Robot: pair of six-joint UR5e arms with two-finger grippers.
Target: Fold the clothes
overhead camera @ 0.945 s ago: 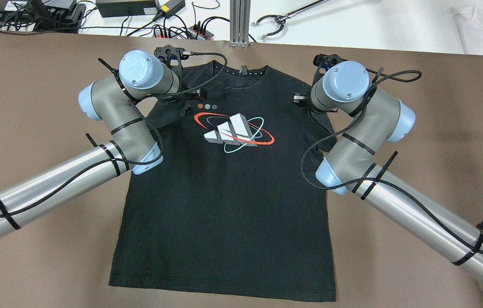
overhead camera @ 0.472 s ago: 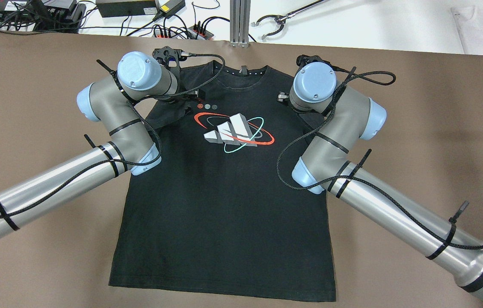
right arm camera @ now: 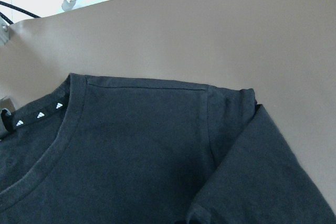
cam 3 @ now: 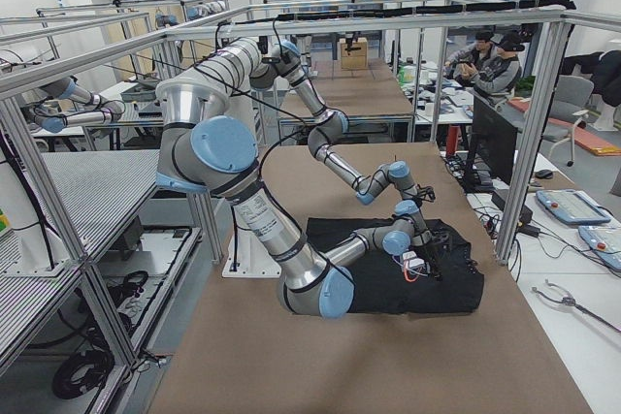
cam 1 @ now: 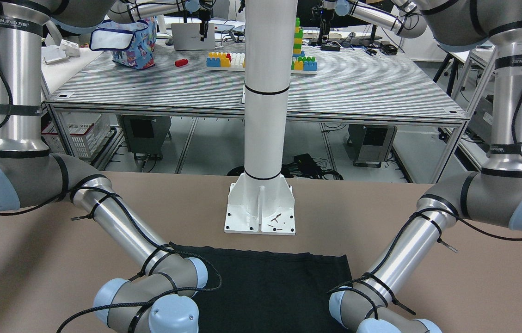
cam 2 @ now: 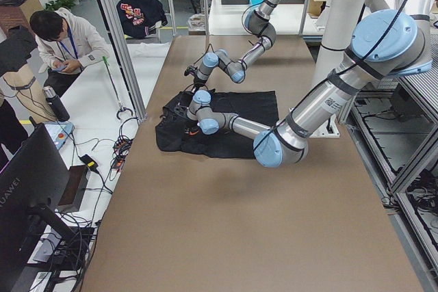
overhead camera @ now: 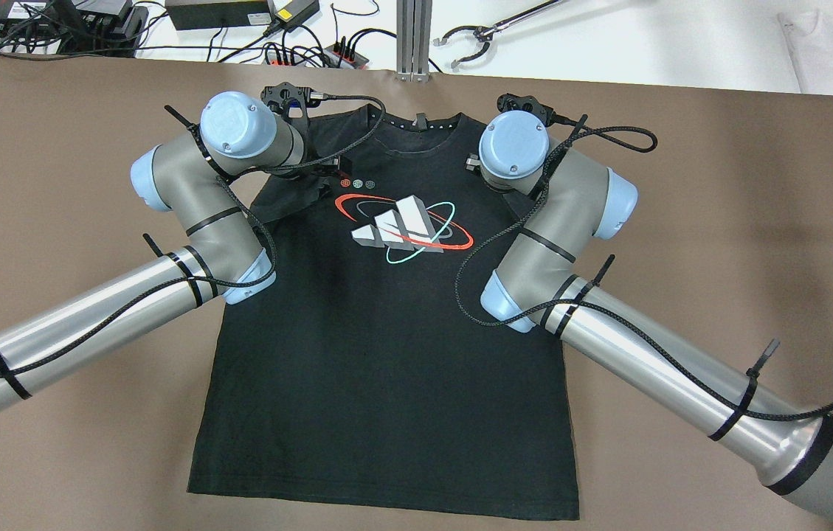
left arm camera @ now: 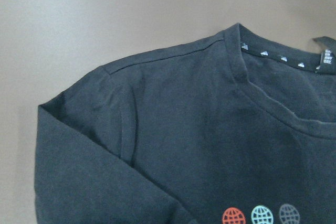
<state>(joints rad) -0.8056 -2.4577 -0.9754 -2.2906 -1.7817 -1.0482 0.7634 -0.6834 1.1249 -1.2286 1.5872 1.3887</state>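
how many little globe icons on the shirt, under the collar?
3, in a row on the black T-shirt just below its collar: red globe, teal globe, grey globe. None looks hidden.

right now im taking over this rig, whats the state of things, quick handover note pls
Left gripper: over the shirt's shoulder on its own side. Its fingers show in no close view, so open or shut is unknown.
Right gripper: over the other shoulder, likewise unknown.
T-shirt: black, lying flat and print up on the brown table, with the collar at the far edge and the hem nearest the robot.
Done: the shirt is spread out, and the sleeve on the robot's left looks turned in over the chest.
Left: the body shows no fold yet, so the main folds remain.
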